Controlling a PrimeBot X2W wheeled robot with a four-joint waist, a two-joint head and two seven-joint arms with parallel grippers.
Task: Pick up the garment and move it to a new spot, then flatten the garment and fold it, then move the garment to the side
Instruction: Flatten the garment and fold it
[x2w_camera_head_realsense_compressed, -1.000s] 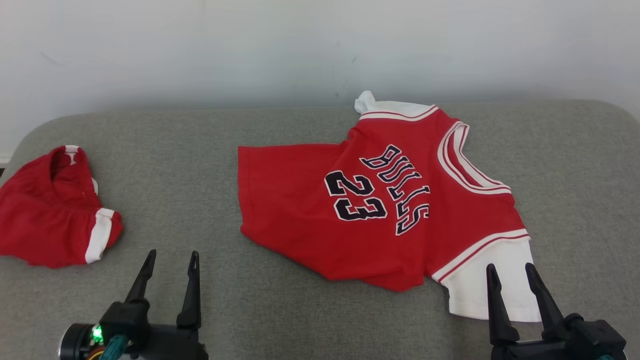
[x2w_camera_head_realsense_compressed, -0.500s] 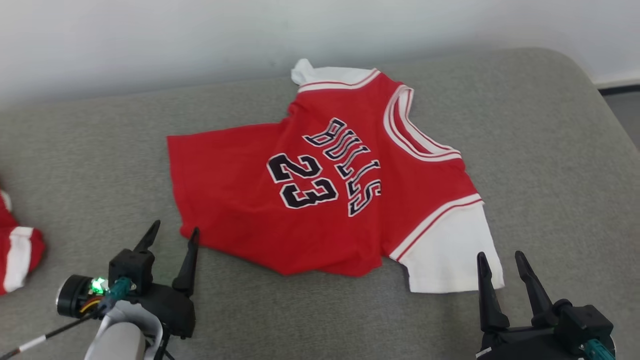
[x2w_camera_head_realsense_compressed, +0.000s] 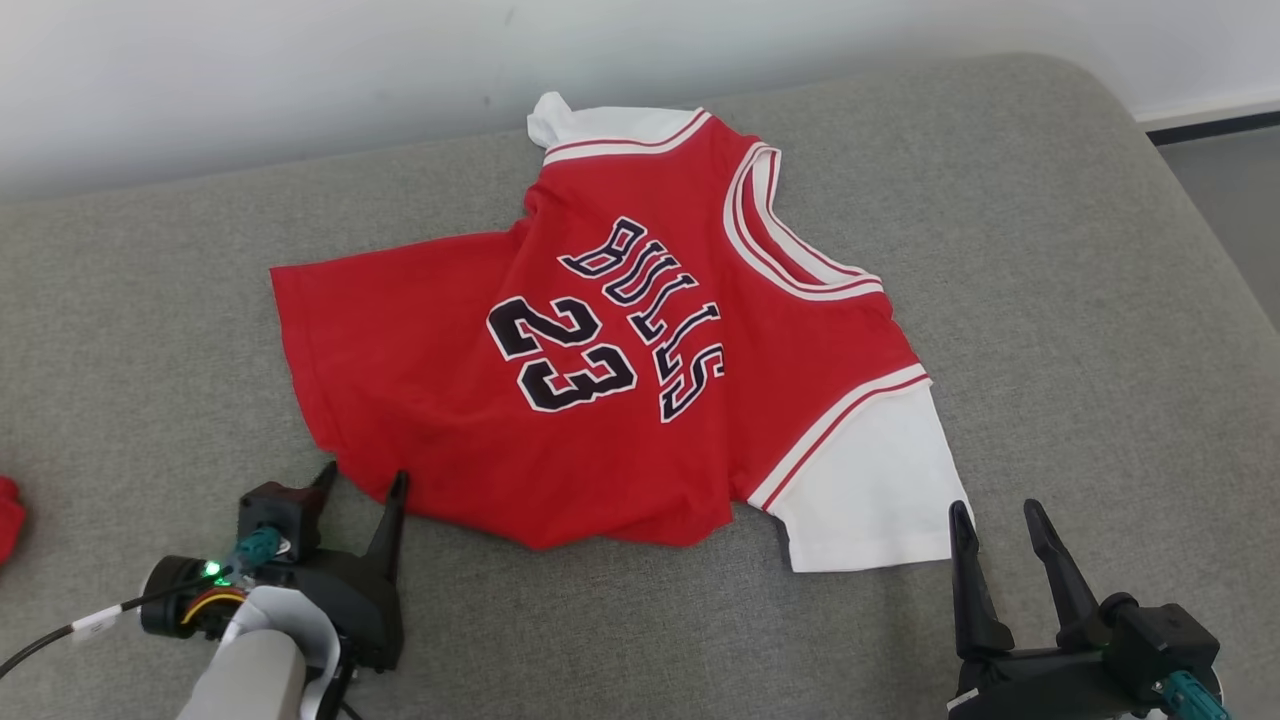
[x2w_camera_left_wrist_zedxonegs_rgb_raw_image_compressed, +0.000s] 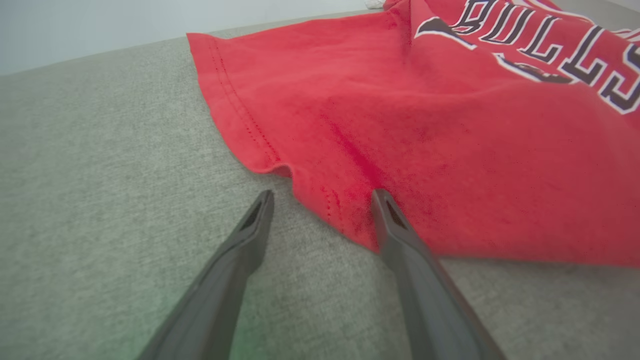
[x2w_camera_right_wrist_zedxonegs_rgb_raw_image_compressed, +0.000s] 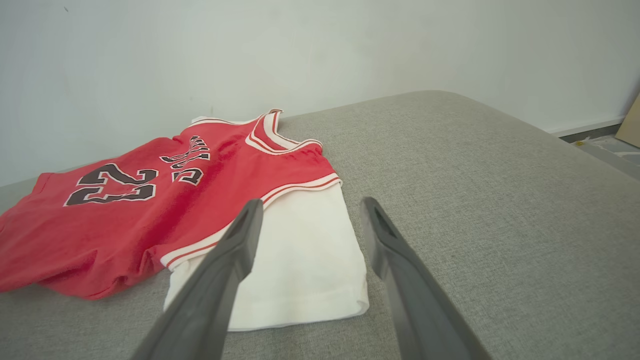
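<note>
The red jersey (x2w_camera_head_realsense_compressed: 600, 380) lies spread but a little rumpled in the middle of the grey upholstered surface (x2w_camera_head_realsense_compressed: 1080, 300), neckline toward the right. Both end effectors stand with jaws wide, holding nothing. The left end effector (x2w_camera_head_realsense_compressed: 365, 472) is at the near hem corner, the hem running between its fingers. The right end effector (x2w_camera_head_realsense_compressed: 994, 506) is just beside the white sleeve (x2w_camera_head_realsense_compressed: 870, 490). For a clean lift, each should probably go low, straddle its edge and pinch both layers before rising together.

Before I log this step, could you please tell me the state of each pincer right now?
Left pincer: open, empty, at the hem of the jersey.
Right pincer: open, empty.
</note>
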